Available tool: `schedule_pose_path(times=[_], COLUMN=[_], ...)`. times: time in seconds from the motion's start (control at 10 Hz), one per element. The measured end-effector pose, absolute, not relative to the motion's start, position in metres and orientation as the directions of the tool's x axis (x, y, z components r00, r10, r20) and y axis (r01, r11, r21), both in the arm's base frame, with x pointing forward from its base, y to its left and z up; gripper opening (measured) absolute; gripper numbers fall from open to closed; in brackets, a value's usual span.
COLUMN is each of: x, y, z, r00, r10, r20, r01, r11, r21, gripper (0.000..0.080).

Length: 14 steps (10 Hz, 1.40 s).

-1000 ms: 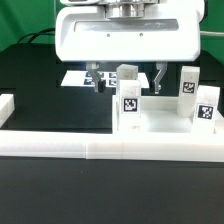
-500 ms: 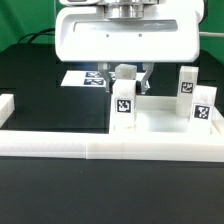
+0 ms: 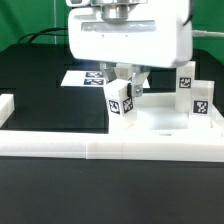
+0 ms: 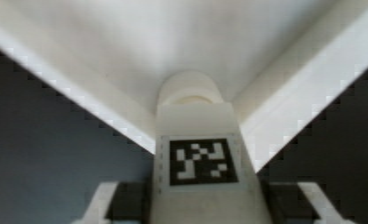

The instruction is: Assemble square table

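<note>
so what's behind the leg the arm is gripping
Behind the gripped leg, the marker board shows on the black mat. The fingers and leg cover part of it, so its other end can't be seen.

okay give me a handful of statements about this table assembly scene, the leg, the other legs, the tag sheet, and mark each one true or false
1. The gripper has its jaws closed on a white leg. True.
2. That leg stands perfectly upright. False: in the exterior view it is tilted.
3. Two more tagged legs stand toward the exterior view's right. True.
4. The marker board lies in front of the white border wall, nearest the camera. False: it lies behind, farther back on the black surface.
5. The wrist view shows a black-and-white tag on the held leg. True.
6. The square tabletop lies on the exterior view's far left. False: it sits centre-right, behind the wall.
</note>
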<state>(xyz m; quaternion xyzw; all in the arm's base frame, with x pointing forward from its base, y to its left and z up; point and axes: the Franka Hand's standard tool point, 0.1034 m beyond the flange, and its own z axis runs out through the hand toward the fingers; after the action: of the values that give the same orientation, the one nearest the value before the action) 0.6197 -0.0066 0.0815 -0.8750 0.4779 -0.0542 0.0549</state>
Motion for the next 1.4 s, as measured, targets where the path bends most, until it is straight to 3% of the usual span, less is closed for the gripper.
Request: schedule_pose_path(times=[0.3, 0.5, 0.8, 0.9, 1.1, 1.2, 1.4], x=[0.617, 0.617, 0.617, 0.617, 0.624, 0.624, 0.624], y=[-0.004, -0.003, 0.002, 0.017, 0.019, 0.019, 0.019], z=[0.081, 0.081, 0.080, 0.079, 0.075, 0.075, 0.074], r00=[0.226, 0.150, -0.080, -0.286, -0.471, -0.446, -0.417], r10=[-0.974, -0.988, -0.994, -0.952, -0.872, -0.886, -0.900], r20=[-0.022, -0.035, -0.074, -0.106, -0.134, -0.131, -0.126], r01=[-0.962, -0.977, -0.986, -0.948, -0.867, -0.881, -0.895], r11=[-0.220, -0.143, 0.090, 0.297, 0.485, 0.460, 0.431], r21=[-0.159, -0.156, -0.143, -0.115, -0.110, -0.113, -0.116], gripper=[0.0290, 0.0290, 0.0290, 0.0290, 0.0290, 0.0290, 0.0535])
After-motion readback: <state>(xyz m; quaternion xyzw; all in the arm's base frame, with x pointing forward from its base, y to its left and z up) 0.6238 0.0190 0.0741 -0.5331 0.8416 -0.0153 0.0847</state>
